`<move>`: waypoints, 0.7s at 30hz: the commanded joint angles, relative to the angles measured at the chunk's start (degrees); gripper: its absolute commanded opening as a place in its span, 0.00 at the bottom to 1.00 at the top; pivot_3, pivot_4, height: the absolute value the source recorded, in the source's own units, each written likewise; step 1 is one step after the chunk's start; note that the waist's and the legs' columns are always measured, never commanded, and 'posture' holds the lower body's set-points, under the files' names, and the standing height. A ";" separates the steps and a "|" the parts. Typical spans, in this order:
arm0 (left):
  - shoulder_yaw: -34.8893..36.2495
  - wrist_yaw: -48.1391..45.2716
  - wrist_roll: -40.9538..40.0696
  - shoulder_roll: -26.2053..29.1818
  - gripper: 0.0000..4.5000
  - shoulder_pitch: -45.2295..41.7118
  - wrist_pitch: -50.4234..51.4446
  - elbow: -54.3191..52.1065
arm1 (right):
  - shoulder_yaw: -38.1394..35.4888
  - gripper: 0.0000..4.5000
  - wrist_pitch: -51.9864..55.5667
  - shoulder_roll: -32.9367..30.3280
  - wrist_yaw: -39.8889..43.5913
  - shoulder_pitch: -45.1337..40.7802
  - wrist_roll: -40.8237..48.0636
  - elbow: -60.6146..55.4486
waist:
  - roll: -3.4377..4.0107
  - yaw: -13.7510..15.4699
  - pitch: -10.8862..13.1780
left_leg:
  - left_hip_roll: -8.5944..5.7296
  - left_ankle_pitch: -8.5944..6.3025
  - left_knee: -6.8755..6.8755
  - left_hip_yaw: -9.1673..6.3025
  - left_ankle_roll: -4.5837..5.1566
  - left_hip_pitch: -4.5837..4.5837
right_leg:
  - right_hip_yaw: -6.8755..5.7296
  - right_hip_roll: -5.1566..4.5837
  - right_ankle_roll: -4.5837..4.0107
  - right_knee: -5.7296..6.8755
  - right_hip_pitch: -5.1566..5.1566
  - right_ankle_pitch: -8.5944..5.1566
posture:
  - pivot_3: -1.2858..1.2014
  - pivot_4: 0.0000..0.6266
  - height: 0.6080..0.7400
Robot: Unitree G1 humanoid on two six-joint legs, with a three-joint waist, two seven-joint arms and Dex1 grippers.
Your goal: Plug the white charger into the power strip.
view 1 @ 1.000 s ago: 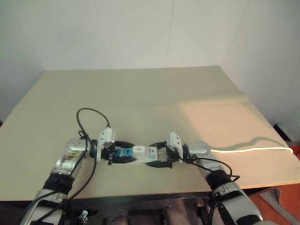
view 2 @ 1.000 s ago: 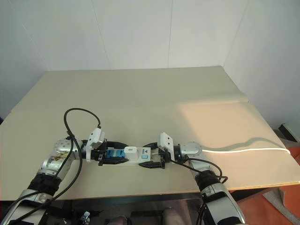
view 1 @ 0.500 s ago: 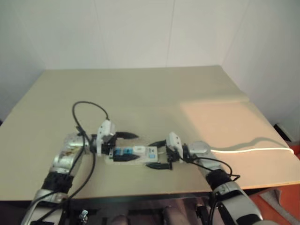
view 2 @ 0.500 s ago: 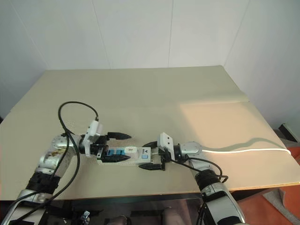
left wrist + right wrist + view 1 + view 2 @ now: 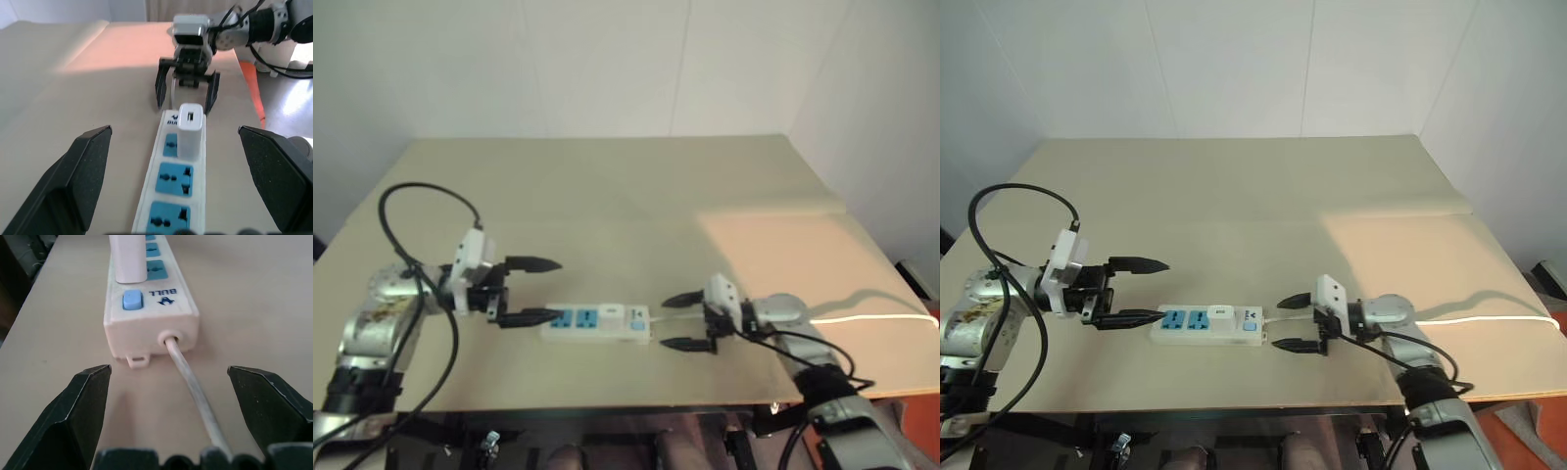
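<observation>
The power strip (image 5: 1197, 326) lies flat near the table's front edge, its blue sockets facing up. The white charger (image 5: 1221, 314) stands upright on it, seated in the socket beside the blue switch (image 5: 131, 300). My left gripper (image 5: 1162, 290) is open just off the strip's left end, raised well above the table, with nothing between its fingers. My right gripper (image 5: 1279, 323) is open at the strip's right end and straddles the thin white cord (image 5: 193, 382) without touching the strip. The left wrist view looks along the strip to the charger (image 5: 190, 129) and the right gripper (image 5: 188, 95).
The cord (image 5: 1489, 318) runs right along the table and off its right edge. A black cable loops above my left arm (image 5: 1009, 211). The beige table (image 5: 1234, 206) stretches far back to white walls; the front edge lies close below the strip.
Both grippers have let go of the power strip and drawn back from it, the left one up and leftward, the right one rightward. The strip stays down with the charger in it.
</observation>
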 commanded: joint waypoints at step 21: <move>15.85 -3.58 -0.55 12.62 1.00 22.10 -0.90 -6.18 | -18.75 1.00 9.27 -16.31 -5.64 17.26 10.58 -19.97 | 0.02 0.78 0.14 | 0.04 0.02 0.04 0.14 -0.02 -0.78 | 0.07 -0.01 0.01 0.04 -0.83 -0.02 | 0.52 0.24 1.00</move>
